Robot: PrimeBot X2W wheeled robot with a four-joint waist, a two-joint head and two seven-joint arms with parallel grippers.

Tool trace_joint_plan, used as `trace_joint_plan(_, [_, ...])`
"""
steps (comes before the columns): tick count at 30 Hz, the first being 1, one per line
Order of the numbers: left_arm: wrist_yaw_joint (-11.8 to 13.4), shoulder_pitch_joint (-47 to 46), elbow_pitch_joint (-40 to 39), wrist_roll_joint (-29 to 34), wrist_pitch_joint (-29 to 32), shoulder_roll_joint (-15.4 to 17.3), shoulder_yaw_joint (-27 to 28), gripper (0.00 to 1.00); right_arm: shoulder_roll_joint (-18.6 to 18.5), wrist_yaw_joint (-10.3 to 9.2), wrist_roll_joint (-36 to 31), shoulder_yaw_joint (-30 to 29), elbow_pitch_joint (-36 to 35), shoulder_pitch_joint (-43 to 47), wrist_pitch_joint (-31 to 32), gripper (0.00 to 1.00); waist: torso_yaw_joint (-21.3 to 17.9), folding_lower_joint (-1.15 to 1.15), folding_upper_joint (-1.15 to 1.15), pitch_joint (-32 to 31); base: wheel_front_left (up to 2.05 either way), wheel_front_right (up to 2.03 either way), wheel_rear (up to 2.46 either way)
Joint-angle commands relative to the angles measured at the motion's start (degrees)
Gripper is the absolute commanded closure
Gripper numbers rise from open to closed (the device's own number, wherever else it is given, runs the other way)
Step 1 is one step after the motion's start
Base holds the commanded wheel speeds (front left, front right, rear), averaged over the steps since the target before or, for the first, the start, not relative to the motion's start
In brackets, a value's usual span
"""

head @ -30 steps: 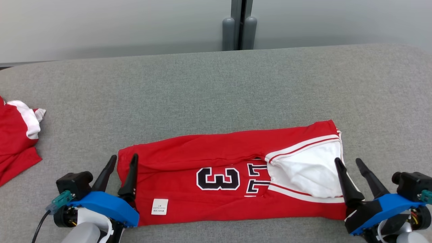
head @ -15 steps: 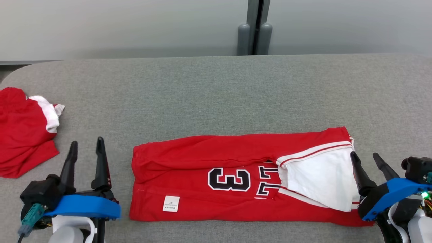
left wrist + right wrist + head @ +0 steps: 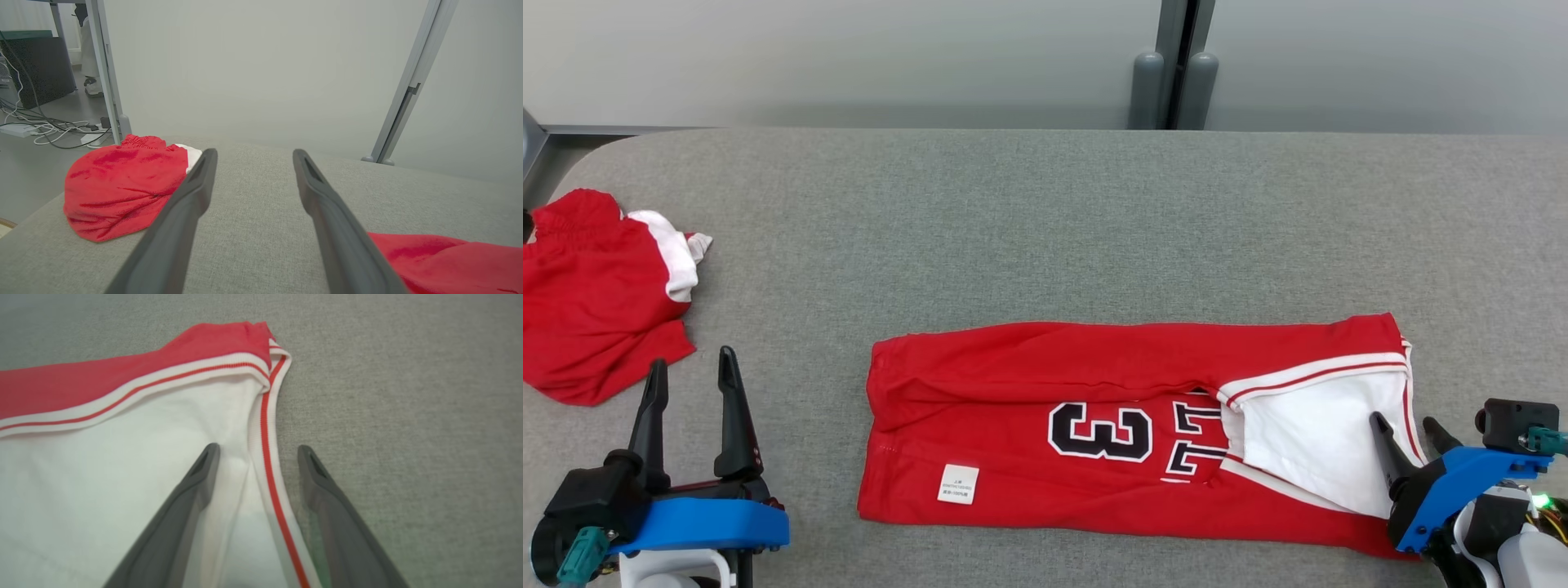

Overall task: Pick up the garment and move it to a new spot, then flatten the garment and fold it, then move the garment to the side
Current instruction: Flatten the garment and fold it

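Centrally, red jersey [image 3: 1029, 384] on grey table [image 3: 1013, 229], left claw [image 3: 690, 358] wide, right claw [image 3: 1403, 419] wide astride its trim [image 3: 271, 486].

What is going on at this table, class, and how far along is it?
A two-armed robot is folding a red jersey on a grey table. The jersey lies folded into a long band, number showing. Both grippers are open and hold nothing: the left gripper is over bare table beside the jersey's left end, the right gripper straddles its white-trimmed right edge. Another red garment lies bunched at the far left.
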Motion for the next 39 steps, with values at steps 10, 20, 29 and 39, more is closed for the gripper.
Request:
trace_joint_plan(10, [-1.9,0.0,0.5,3.2,-0.2,-2.1,3.3,0.0,-0.1,0.03,2.2,3.0,6.1,-1.5,0.4,0.96,0.6,0.0,0.0,0.2,0.0,0.0,0.0])
trace_joint_plan(20, [-2.6,1.6,0.5,6.5,-0.2,-3.1,5.1,0.0,-5.3,-0.04,4.6,0.4,6.3,-1.1,-1.7,1.0,-0.6,0.0,0.0,-1.8,0.0,0.0,0.0])
trace_joint_plan(29, [-2.8,2.9,0.9,7.3,-0.2,-3.9,5.9,0.0,-7.8,0.0,4.7,-2.8,2.0,1.1,-0.3,1.0,-1.7,0.0,0.0,-3.1,0.0,0.0,0.0])
trace_joint_plan(39, [-3.1,3.2,1.2,7.7,-0.2,-4.2,6.4,0.0,-4.4,0.01,6.6,1.7,-9.7,3.4,3.4,1.0,-2.4,0.0,0.0,-3.6,0.0,0.0,0.0])
